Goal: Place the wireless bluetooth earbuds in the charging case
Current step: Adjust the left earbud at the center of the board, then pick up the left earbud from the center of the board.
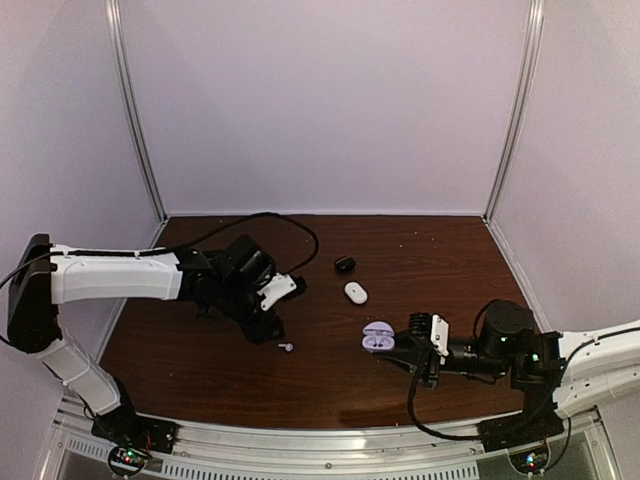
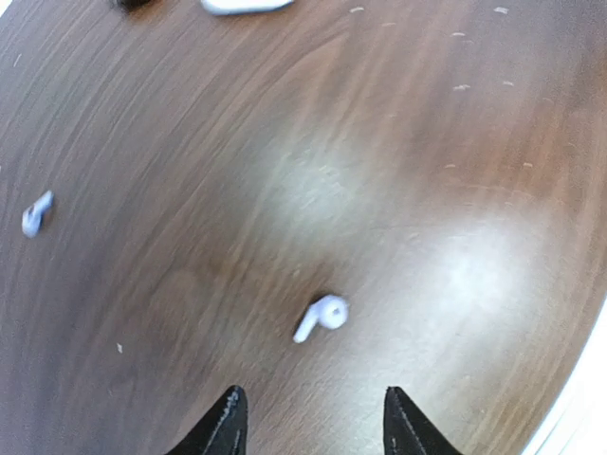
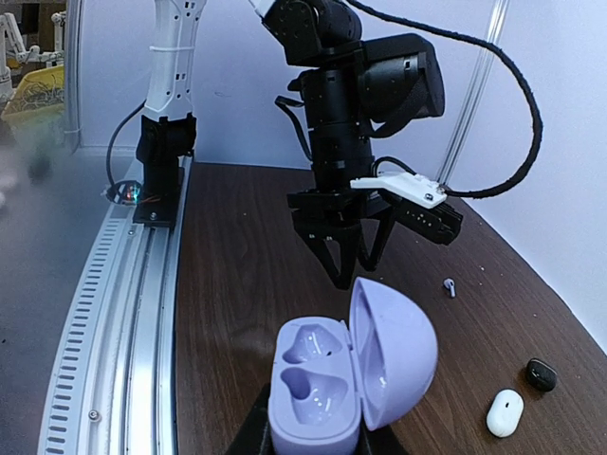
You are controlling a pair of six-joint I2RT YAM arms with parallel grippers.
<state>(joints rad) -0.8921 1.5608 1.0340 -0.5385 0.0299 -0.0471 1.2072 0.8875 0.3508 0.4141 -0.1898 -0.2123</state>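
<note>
Both fingers of the left gripper (image 2: 313,403) stand apart, empty, near a small white stemmed earbud (image 2: 322,316); the right gripper (image 1: 398,352) clamps an open lavender clamshell case (image 3: 332,379).

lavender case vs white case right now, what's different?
Lid: the lavender case stands open with both wells empty; the white case is closed.
Support: the lavender case is clamped in the right gripper; the white case lies free on the table.
Colour: pale lavender against plain white.
Both are smooth, rounded pebble shapes.
</note>
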